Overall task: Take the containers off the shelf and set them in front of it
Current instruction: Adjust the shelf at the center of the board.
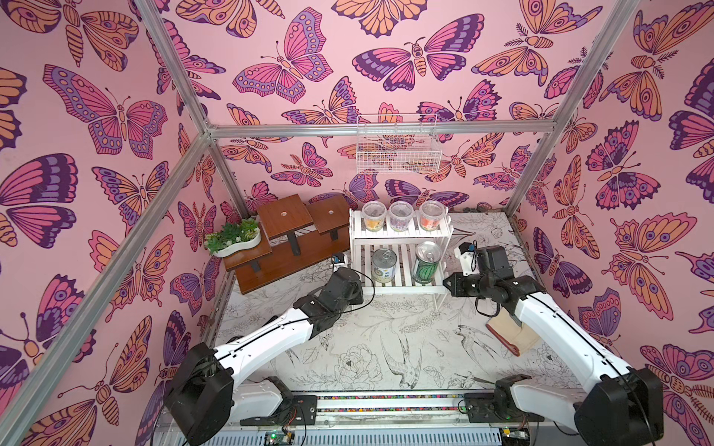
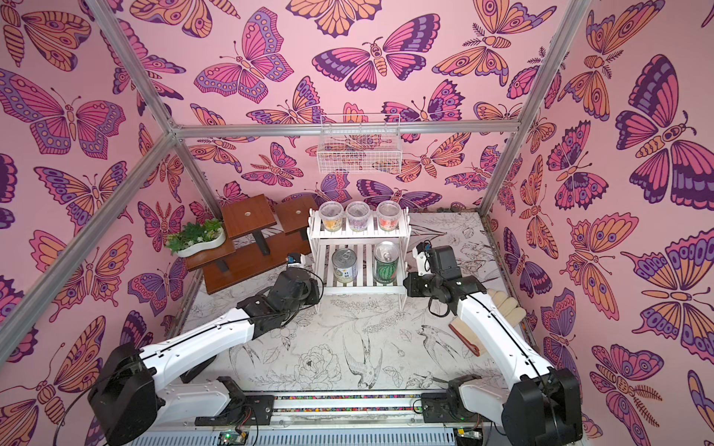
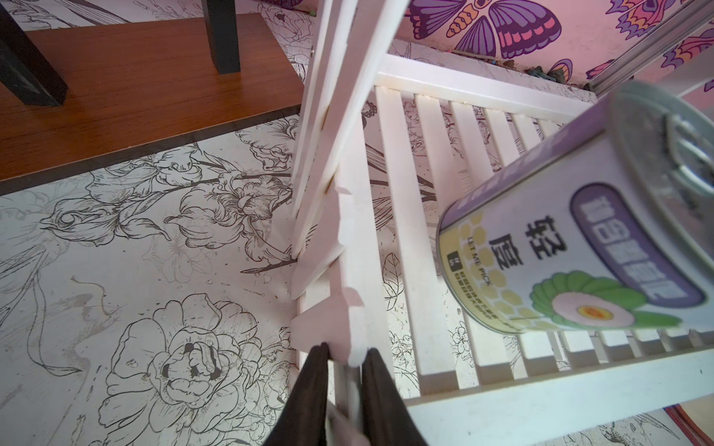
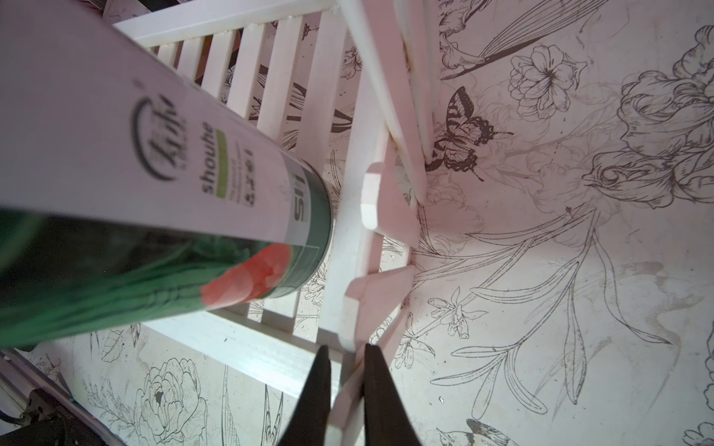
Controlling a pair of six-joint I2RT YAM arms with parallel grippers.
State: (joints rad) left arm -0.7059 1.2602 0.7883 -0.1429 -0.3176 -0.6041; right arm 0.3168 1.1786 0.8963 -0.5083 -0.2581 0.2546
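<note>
shelf (image 1: 405,289): white two-tier slat rack at the back of the table, all five containers on it.
top tier: three clear lidded tubs in a row, named by contents: yellow tub (image 1: 373,216), purple tub (image 1: 401,216), orange tub (image 1: 432,215).
bottom tier: pale can (image 1: 384,265) and green-striped can (image 1: 427,262), upright, apart, pull-tab lids sealed.
left gripper (image 3: 345,349): closed on the shelf's side frame, by the pale can.
right gripper (image 4: 345,347): closed on the shelf's side frame, by the green-striped can.
table (image 1: 347,340): white sheet of bird-and-flower line drawings under the shelf.
beside the shelf: brown stepped stand (image 1: 293,231) carrying a white planter (image 1: 233,243), on the pale can's side.
above the shelf: wire basket (image 1: 398,146) on the pink butterfly wall (image 1: 309,58).
</note>
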